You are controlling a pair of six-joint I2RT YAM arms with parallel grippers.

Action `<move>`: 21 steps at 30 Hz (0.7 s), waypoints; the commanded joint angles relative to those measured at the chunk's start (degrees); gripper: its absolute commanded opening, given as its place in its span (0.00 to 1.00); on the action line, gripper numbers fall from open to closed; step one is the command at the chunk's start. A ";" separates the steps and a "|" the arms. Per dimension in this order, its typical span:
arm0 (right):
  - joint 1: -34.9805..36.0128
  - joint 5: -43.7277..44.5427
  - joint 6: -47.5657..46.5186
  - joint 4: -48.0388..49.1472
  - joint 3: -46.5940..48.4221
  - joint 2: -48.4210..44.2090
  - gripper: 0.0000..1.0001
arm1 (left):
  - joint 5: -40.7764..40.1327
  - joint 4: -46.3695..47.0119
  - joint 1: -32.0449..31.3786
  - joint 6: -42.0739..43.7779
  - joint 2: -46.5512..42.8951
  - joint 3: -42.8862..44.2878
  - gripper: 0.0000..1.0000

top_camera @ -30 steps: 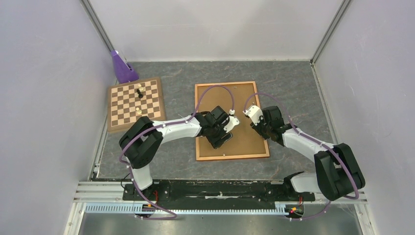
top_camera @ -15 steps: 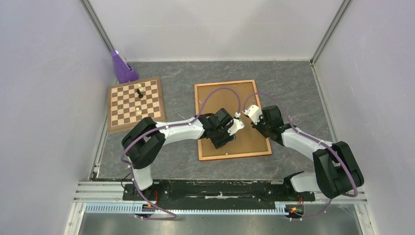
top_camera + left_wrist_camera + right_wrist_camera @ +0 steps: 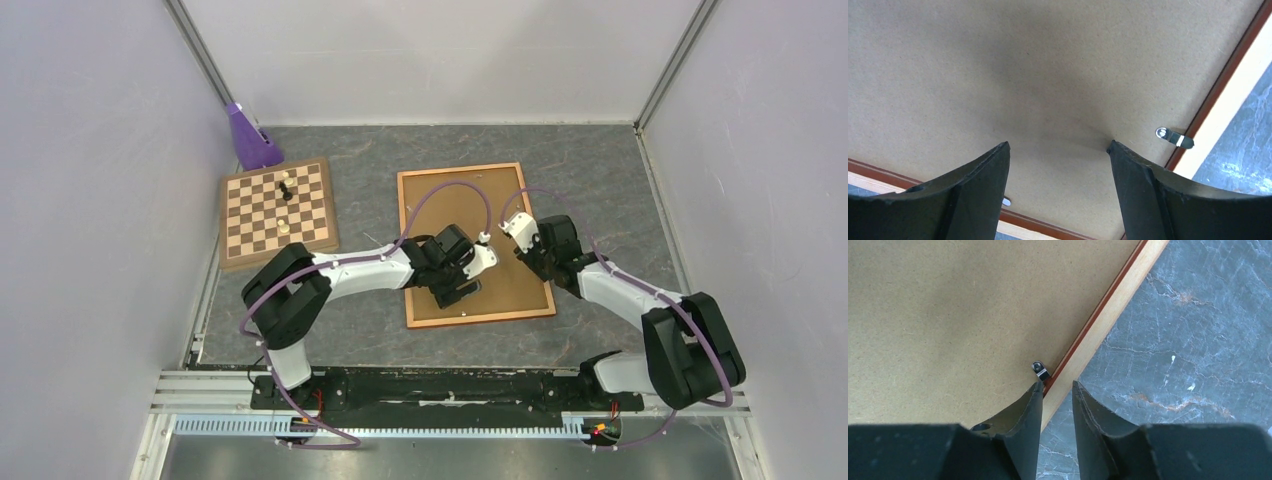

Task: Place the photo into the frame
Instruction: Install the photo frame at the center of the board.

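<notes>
The photo is hidden, presumably beneath the backing panel (image 3: pixel 470 205) seated in the face-down frame (image 3: pixel 461 168) mid-table, which the left gripper (image 3: pixel 1058 145), spread wide, seems to press flat while the right gripper (image 3: pixel 1055 384), narrowed, straddles the rail beside a retaining clip (image 3: pixel 1038 367).

grey table (image 3: pixel 600 170); frame (image 3: pixel 460 169), chessboard (image 3: pixel 277 210)

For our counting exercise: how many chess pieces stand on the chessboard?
3 on the chessboard: a far pale piece by its far edge, a black piece just nearer, a near pale piece toward the near side. None looks hidden.
</notes>
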 commanded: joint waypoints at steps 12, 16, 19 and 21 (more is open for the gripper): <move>-0.86 0.32 5.13 -2.60 4.51 -7.44 0.42 | 5.59 -6.68 -0.80 5.58 -9.54 -0.19 0.82; -0.81 0.36 5.14 -2.69 4.46 -7.13 0.43 | 13.64 -9.87 -0.79 5.41 -9.03 3.32 0.82; -0.90 0.19 4.76 -2.11 4.13 -6.38 0.43 | 18.97 -10.94 -1.06 4.81 -7.53 4.86 0.83; -0.94 -0.04 4.31 -1.72 3.88 -5.46 0.43 | 20.81 -10.56 -1.60 4.79 -6.26 5.05 0.83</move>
